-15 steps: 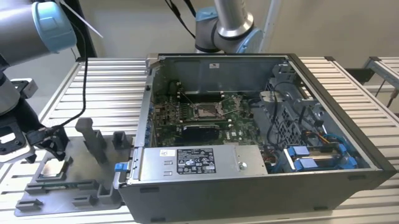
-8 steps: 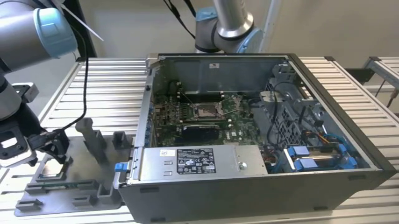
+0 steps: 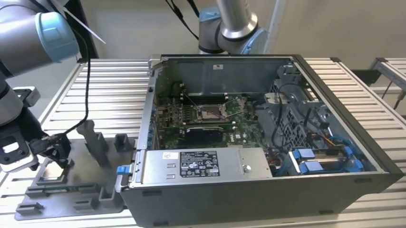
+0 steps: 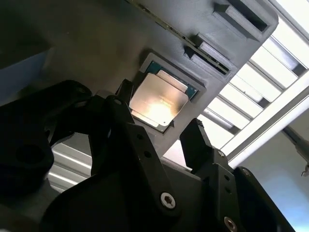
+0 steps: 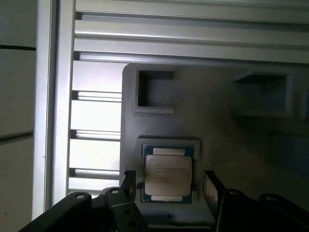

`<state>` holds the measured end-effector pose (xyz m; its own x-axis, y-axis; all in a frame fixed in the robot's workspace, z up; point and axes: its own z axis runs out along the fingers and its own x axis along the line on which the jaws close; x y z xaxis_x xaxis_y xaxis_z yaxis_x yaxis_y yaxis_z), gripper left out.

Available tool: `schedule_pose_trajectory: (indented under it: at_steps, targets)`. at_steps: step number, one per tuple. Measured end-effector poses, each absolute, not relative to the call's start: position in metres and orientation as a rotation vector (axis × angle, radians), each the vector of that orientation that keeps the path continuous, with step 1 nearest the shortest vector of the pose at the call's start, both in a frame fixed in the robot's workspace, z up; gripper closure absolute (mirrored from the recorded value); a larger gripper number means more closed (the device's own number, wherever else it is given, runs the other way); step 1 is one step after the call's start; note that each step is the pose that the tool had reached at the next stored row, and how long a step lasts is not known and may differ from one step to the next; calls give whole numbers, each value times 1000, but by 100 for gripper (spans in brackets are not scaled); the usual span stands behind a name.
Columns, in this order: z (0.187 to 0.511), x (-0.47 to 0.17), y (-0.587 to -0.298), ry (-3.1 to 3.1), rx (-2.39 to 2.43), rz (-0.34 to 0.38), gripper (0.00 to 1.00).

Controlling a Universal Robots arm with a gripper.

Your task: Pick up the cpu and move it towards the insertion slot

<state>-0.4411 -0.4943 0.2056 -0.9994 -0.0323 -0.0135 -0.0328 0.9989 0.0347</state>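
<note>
Gripper [image 3: 57, 156] hangs low over the grey fixture [image 3: 76, 199] at the exterior view's left, on the end of the arm [image 3: 25, 42]. Just under it the cpu [image 3: 51, 174] lies flat in a pocket of the fixture. The fixture rests on a ribbed metal table [image 3: 114, 95], just beside the open case [image 3: 254, 190]. Inside the case, well apart from the gripper, the slot [image 3: 209, 112] sits on the green board, with a silver frame, a tan centre and thin wire levers by it.

In the second wrist view the black fingers [image 4: 124, 104] stand apart, one on each side of the cpu [image 4: 157, 101]. The chip lies in its square pocket in the fixture [image 4: 120, 38], with light glaring off its metal top. Table slats [image 4: 251, 92] run past the fixture's edge.

In the first wrist view the cpu [image 5: 168, 176] sits square in the pocket with a darker rim around it. The fingers [image 5: 211, 188] flank it, and a strip of fixture [image 5: 217, 130] shows between each finger and the chip, so the jaws are spread and grip nothing. A rectangular recess [image 5: 154, 89] lies further along the fixture.
</note>
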Motion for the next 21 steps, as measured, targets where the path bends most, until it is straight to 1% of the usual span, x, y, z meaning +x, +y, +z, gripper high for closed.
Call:
schedule_pose_trajectory:
  at_steps: [21]
  targets:
    - [189, -443, -494, 3127, -51, 50, 0]
